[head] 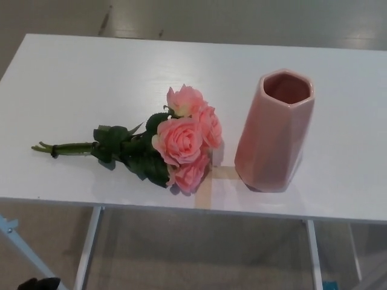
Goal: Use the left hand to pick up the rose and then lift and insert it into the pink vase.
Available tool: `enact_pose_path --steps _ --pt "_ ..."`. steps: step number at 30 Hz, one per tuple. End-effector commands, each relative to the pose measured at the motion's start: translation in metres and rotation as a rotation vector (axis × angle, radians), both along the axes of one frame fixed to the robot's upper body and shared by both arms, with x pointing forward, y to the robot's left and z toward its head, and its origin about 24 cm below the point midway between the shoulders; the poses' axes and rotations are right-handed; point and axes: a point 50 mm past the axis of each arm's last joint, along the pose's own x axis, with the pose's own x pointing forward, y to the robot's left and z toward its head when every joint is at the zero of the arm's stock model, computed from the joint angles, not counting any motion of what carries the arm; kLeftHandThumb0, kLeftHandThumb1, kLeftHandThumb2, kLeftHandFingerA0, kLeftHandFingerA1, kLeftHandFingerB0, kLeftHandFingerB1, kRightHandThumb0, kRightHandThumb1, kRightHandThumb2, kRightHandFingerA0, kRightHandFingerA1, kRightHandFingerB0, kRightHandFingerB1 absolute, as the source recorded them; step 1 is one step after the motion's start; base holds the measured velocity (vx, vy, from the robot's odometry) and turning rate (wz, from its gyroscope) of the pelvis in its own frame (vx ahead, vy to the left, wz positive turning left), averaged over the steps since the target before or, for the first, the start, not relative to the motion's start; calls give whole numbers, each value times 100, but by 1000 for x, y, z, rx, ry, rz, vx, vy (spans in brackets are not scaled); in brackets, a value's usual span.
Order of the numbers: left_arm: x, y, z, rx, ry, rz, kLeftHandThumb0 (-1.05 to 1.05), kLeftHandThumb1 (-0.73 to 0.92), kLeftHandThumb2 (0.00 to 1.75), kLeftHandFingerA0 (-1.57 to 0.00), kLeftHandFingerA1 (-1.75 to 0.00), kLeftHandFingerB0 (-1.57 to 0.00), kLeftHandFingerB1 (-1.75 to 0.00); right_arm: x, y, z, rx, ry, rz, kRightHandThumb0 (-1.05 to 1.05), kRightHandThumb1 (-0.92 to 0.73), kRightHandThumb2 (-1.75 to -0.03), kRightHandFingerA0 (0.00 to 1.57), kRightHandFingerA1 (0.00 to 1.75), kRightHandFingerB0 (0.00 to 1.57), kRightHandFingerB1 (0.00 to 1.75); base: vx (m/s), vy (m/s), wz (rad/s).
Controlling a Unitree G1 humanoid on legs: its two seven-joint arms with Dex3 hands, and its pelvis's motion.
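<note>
Only a sliver of the robot's body shows: the top of its left hand (39,284), at the bottom edge of the head view, low beneath the front left corner of the table (91,72). It is black and matte, with a low, lumpy, rounded outline, slightly higher on one side. The surface looks uniformly dark. It is too small and cropped to make out seams, screws or markings.

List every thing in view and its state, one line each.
rose bunch: lying flat on the table, stems pointing left, unheld.
pink vase: upright, mouth open, empty as far as visible.
white table: standing, tape mark near its front edge.
Robot hands: neither clearly in view.
</note>
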Motion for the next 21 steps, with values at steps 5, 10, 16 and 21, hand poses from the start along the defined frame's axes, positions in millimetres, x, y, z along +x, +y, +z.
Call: enact_pose_path --steps 5,10,16,21 --pt "-29 -49 90 -421 129 -825 -26 26 85 -9 -51 -8 -49 -4 -5 0 -32 18 14 -34 -65 -59 61 42 55 39 0 0 0" --pt "-30 -71 131 -510 74 -954 -56 39 67 -23 -44 -13 -35 -2 -5 1 -40 16 21 -34 -65 -59 61 42 54 39 0 0 0" --pt "-33 -89 175 -620 -59 -1078 -61 39 69 -24 -46 -12 -35 -1 -3 0 -45 17 25 -34 -65 -60 61 42 54 39 0 0 0" --pt "-35 -99 214 -661 -226 -1148 -64 39 70 -25 -47 -14 -36 0 -3 1 -38 18 26 -34 -65 -60 61 42 54 39 0 0 0"
